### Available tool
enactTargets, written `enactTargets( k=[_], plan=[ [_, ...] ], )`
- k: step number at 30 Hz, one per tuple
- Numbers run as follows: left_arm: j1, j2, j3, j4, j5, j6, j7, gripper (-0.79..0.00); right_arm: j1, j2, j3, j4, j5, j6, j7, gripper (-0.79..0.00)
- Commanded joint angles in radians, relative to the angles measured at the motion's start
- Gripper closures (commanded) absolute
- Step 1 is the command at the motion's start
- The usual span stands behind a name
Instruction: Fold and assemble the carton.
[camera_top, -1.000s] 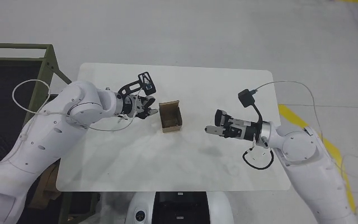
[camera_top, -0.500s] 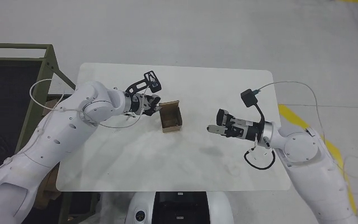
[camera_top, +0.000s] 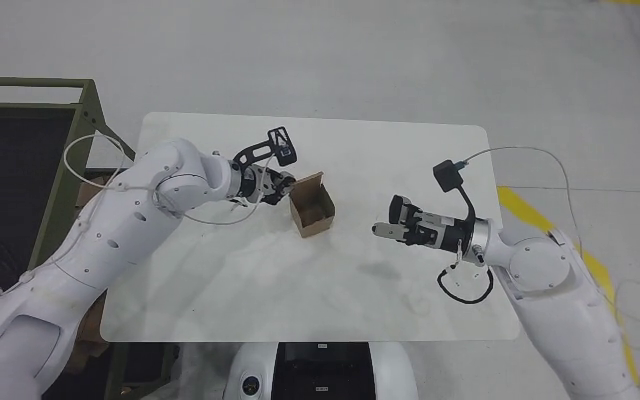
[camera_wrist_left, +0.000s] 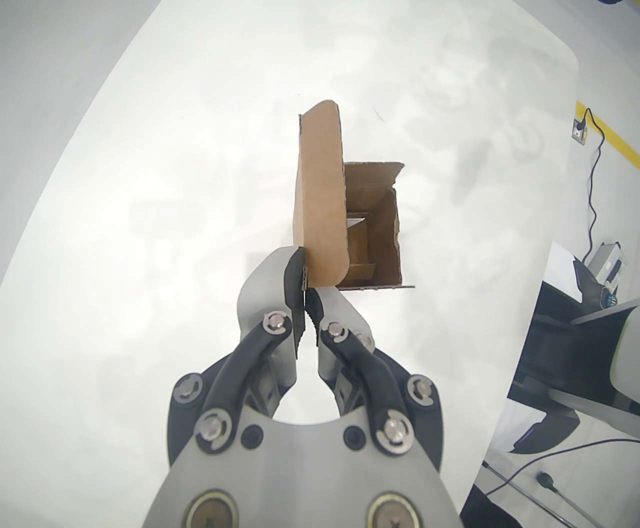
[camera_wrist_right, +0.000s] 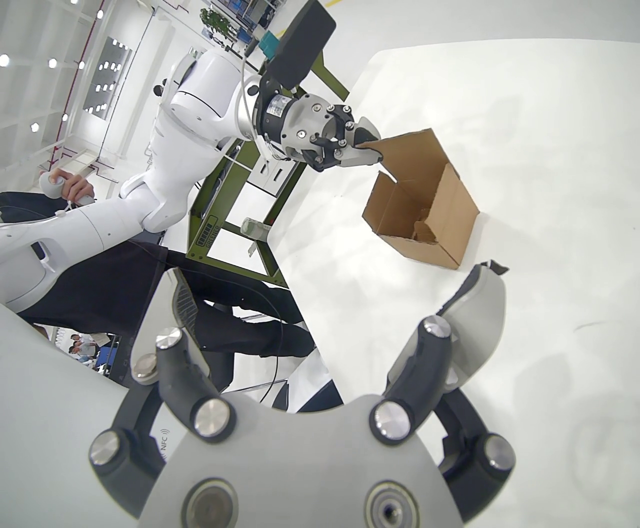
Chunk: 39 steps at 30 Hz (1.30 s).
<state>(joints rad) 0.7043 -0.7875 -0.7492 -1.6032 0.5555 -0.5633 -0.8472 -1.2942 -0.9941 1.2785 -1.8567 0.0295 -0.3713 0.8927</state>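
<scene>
Clearly, the left gripper has its fingers pressed together on the edge of one upright flap of the carton. The cardboard is pinched between the two dark pads near the flap's rounded corner. Beyond the fingertips, the flap rises as a tall panel, and the open body of the carton lies just past and to one side of it, showing inner folds at its bottom. In the top view the same gripper meets the carton at the side facing that arm, and the box sits on the white table near its middle. Whether its base lies flat or is slightly tipped by the pinch is hard to tell.

The right gripper is spread wide and holds nothing. One curved finger points toward the carton, which stands apart from it, ahead of the fingertips, with its open mouth showing. On the carton's far side, the left gripper bites the flap. From above, the right gripper lies level with the box, with bare table between them.
</scene>
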Motion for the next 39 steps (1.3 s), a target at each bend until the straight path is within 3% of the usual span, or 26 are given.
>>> enactTargets(
  k=[1, 14, 22, 32, 33, 34, 38, 39],
  plan=[
    [-0.006, -0.005, 0.006, 0.008, 0.005, -0.019, 0.002, 0.000, -0.003, 0.001, 0.002, -0.001, -0.001, -0.002, -0.001, -0.785],
    [-0.046, -0.038, 0.047, 0.031, 0.091, -0.181, 0.057, 0.000, -0.015, 0.004, 0.009, -0.008, -0.001, 0.000, -0.008, -0.785],
    [-0.084, -0.054, 0.075, 0.041, 0.096, -0.286, 0.018, 0.000, -0.019, 0.006, 0.009, -0.010, 0.000, -0.006, -0.014, -0.785],
    [-0.133, -0.083, 0.119, 0.074, 0.080, -0.318, -0.012, 0.000, -0.037, 0.008, 0.015, -0.014, -0.001, -0.012, -0.022, -0.785],
    [-0.136, -0.086, 0.122, 0.078, 0.079, -0.319, -0.012, -0.058, -0.038, 0.009, 0.016, -0.014, 0.001, -0.012, -0.021, -0.785],
    [-0.139, -0.088, 0.124, 0.081, 0.078, -0.319, -0.013, -0.222, -0.038, 0.009, 0.016, -0.014, 0.002, -0.012, -0.020, -0.785],
    [-0.147, -0.094, 0.132, 0.091, 0.075, -0.320, -0.017, -0.613, -0.038, 0.010, 0.017, -0.014, 0.005, -0.012, -0.016, -0.785],
    [-0.148, -0.095, 0.133, 0.093, 0.073, -0.319, -0.018, -0.677, -0.037, 0.010, 0.016, -0.014, 0.006, -0.011, -0.014, -0.785]
  ],
)
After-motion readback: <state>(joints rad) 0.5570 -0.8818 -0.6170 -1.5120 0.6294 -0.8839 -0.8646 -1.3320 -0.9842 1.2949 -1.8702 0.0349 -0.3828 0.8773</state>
